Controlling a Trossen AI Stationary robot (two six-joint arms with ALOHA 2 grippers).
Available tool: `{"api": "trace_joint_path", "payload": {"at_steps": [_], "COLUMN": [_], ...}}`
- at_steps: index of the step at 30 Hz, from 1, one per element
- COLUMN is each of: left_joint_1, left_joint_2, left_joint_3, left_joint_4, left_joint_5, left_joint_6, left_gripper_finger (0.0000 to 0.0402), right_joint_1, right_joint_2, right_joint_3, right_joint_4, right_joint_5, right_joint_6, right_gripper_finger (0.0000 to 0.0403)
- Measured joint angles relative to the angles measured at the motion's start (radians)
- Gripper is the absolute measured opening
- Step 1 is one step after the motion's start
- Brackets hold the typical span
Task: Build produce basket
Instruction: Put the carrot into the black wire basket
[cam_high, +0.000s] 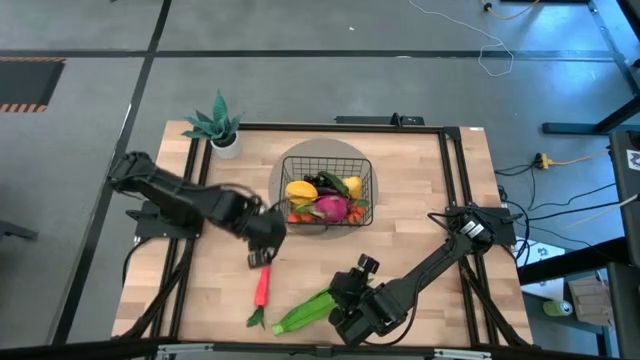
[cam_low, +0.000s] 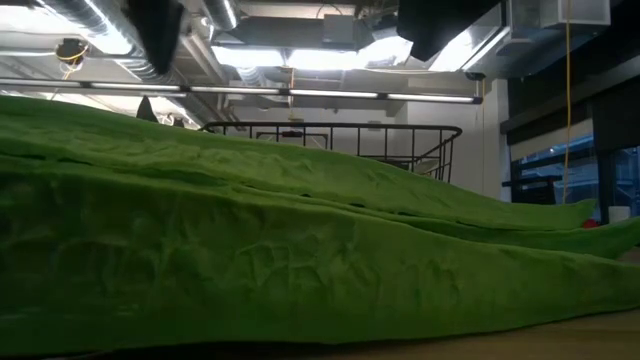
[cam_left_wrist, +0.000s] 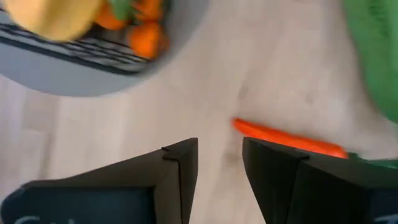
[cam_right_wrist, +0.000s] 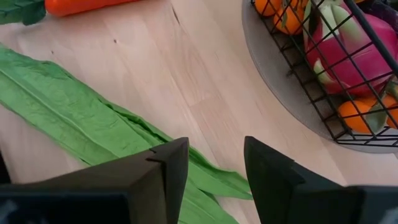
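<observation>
The black wire basket (cam_high: 367, 183) stands on a round grey mat (cam_high: 300, 160) at the table's middle. It holds produce: a pink dragon fruit (cam_high: 332, 208), yellow fruit (cam_high: 301, 189) and orange tomatoes (cam_right_wrist: 352, 114). An orange-red carrot-like vegetable (cam_high: 262, 287) lies on the wood nearer the front edge, also seen in the left wrist view (cam_left_wrist: 289, 140). A long green leafy bundle (cam_high: 305, 312) lies near the front edge and fills the low view (cam_low: 300, 250). My left gripper (cam_left_wrist: 221, 146) hangs open between basket and carrot. My right gripper (cam_right_wrist: 214, 146) is open over the leafy bundle (cam_right_wrist: 74, 118).
A small white pot with a teal plant (cam_high: 222, 130) stands at the far left corner. Black rails (cam_high: 445, 170) frame the table top. Bare wood (cam_high: 420, 230) lies to the right of the basket.
</observation>
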Motion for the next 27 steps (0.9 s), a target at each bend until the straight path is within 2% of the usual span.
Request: {"api": "trace_joint_path", "payload": {"at_steps": [8,13,19,27], "left_joint_1": [-0.261,-0.396,-0.509,-0.568], "left_joint_2": [0.008,0.008,0.007,0.008], "left_joint_3": [0.000,-0.042,-0.185,-0.447], "left_joint_4": [0.081,0.215,0.488,0.883], "left_joint_5": [-0.066,-0.170,-0.209,-0.219], "left_joint_6": [-0.201,-0.260,-0.314,-0.345], "left_gripper_finger": [0.0114,0.0114,0.0114,0.0114], "right_joint_1": [0.000,0.001,0.007,0.007], "right_joint_2": [0.000,0.000,0.000,0.000], "right_joint_3": [0.000,0.000,0.000,0.000], "right_joint_4": [0.053,0.079,0.079,0.078], "right_joint_5": [-0.001,-0.028,-0.034,-0.034], "right_joint_6": [0.002,0.001,0.000,-0.001], "right_gripper_finger": [0.0145,0.0145,0.0145,0.0145]}}
